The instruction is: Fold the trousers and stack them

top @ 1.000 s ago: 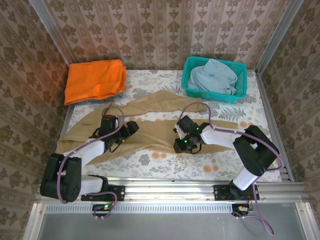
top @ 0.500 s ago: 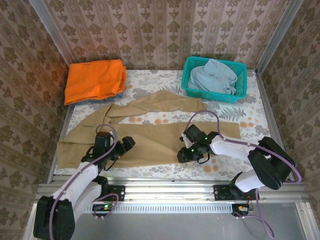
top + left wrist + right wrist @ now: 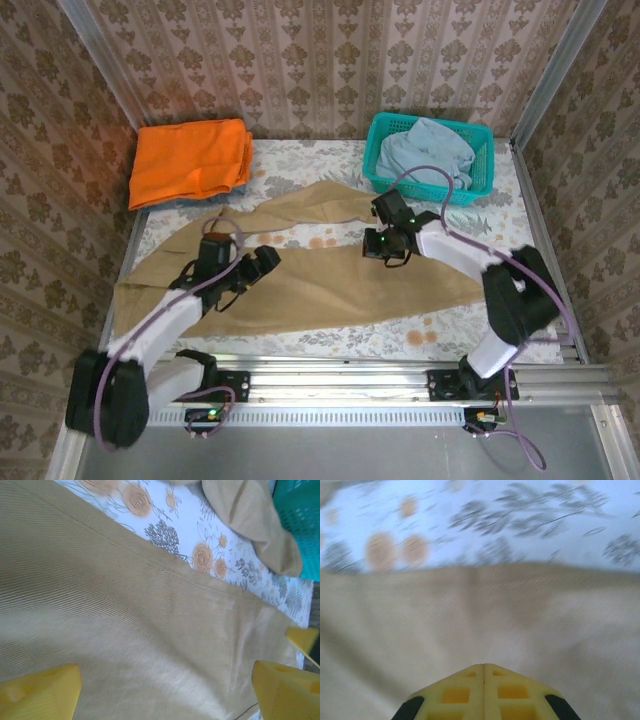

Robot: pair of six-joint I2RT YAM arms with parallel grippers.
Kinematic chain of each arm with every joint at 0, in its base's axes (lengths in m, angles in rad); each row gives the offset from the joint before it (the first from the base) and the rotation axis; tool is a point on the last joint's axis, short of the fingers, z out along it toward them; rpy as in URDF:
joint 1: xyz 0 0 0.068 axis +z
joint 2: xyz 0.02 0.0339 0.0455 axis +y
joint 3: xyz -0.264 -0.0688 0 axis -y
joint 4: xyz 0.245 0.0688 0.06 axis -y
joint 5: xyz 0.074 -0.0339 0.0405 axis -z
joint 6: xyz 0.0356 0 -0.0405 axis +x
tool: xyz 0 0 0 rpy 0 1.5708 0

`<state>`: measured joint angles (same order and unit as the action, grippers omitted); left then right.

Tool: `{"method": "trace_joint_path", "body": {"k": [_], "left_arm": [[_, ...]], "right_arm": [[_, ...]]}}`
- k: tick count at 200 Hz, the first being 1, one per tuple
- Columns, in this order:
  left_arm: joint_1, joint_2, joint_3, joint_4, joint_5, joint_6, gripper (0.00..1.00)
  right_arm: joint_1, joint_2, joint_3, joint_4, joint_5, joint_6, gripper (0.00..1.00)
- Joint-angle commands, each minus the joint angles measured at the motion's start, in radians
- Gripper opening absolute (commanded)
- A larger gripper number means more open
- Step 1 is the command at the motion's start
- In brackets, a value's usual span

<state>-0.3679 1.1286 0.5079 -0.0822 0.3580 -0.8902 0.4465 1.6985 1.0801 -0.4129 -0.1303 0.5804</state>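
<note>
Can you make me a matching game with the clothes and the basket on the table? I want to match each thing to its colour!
Things:
1. trousers, spread across the middle of the table
2. folded cloth, in the far left corner
3. basket, in the far right corner
4. crumpled cloth, inside the basket

Colours:
A. teal
B. tan
C. pale blue
D. bright orange

Right pairs: 1-B, 2-D, 3-A, 4-C.
</note>
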Motion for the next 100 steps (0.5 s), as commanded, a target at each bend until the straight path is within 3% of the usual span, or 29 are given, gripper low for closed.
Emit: {"method": "trace_joint_path", "body": {"k": [1, 50, 80, 100], "left_arm": [[-0.081, 0.155, 0.091, 0.186, -0.003, -0.008, 0.88], [-0.243, 0.454, 0.128, 0.475, -0.002, -0.080, 0.84], [-0.384, 0.583, 0.041, 0.698, -0.041, -0.202, 0.82], [-0.502, 0.697, 0.003, 0.884, -0.069, -0.306, 0.81]], "right_arm": [[-0.066, 0.041, -0.031, -0.030, 0.075, 0.068, 0.00], [-0.225, -0.200, -0.335, -0.055, 0.081, 0.109, 0.00], [-0.512, -0.410, -0.495, -0.103, -0.056, 0.113, 0.00], [-0.670, -0.506, -0.549, -0.140, -0.052, 0.094, 0.00]]}}
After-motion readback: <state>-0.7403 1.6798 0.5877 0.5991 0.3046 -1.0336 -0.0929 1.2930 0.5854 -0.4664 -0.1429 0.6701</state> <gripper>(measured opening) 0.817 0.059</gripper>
